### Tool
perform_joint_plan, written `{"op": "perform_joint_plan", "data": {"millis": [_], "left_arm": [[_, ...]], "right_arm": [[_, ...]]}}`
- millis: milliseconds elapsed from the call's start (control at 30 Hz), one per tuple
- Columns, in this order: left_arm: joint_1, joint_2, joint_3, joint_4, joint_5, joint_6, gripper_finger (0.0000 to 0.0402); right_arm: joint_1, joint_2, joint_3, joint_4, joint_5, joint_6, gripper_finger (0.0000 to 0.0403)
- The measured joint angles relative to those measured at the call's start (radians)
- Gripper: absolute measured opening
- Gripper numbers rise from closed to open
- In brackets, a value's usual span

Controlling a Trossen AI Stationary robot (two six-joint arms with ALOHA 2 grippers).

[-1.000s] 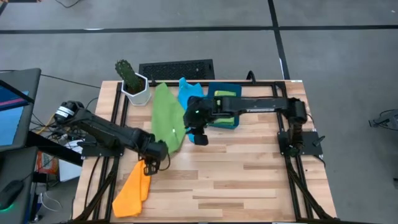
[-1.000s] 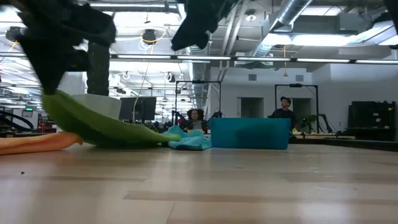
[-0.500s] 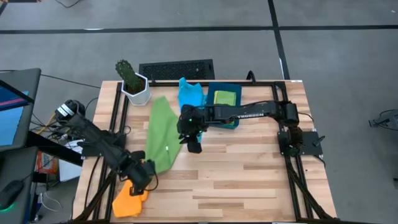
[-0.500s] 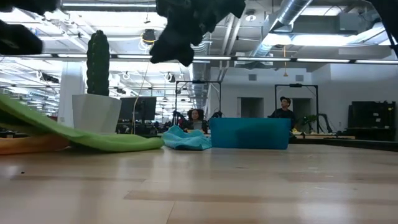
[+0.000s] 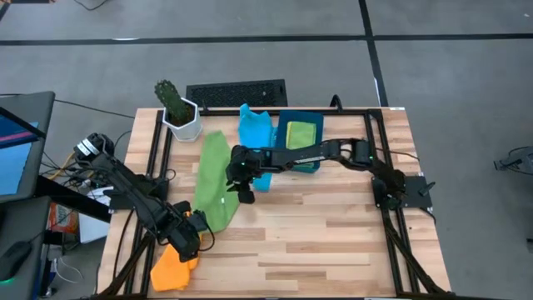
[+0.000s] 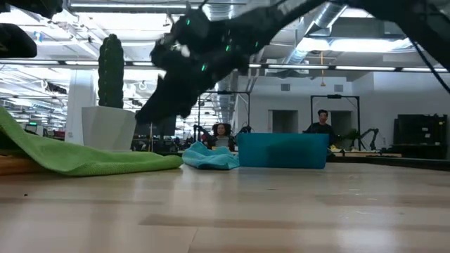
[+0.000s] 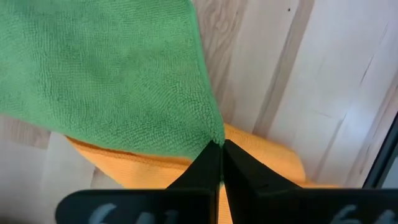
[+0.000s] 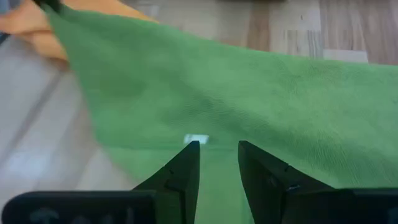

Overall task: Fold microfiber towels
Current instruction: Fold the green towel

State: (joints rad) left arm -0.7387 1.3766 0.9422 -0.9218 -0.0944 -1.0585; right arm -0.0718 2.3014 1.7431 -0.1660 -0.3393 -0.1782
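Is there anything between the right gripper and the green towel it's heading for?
Nothing visible. The right gripper, fingers apart, hovers over the green towel with only air between, while the left gripper pinches its corner.

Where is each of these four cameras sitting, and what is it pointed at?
High: overhead, looking down; both arms, green towel.
Low: table height, looking across; right arm above green towel.
Left wrist: left end effector pinching green towel's corner over orange towel.
Right wrist: right end effector open over green towel.
All share the green towel.
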Motion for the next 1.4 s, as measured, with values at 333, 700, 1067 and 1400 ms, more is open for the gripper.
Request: {"op": "perform_joint_plan", "data": {"millis": [333,700,1067,1400], "left_arm": [[0.000,0.000,0.000,-0.004,0.000,-0.014,0.0000],[0.000,0.000,0.000,-0.006,-0.018,-0.037,0.0000],[0.000,0.000,0.000,-0.004,-0.023,-0.056,0.0000],[0.001,0.000,0.000,-0.004,-0.026,-0.052,0.0000]], "right_arm": [[-0.013,0.168,0.126,0.012,-0.053,-0.006,0.0177],[-0.007,0.183,0.142,-0.103,-0.028,-0.058,0.0191],[-0.005,0.178,0.171,-0.161,-0.025,-0.058,0.0057],[-0.015,0.165,0.310,-0.329,-0.026,-0.057,0.0045]]}}
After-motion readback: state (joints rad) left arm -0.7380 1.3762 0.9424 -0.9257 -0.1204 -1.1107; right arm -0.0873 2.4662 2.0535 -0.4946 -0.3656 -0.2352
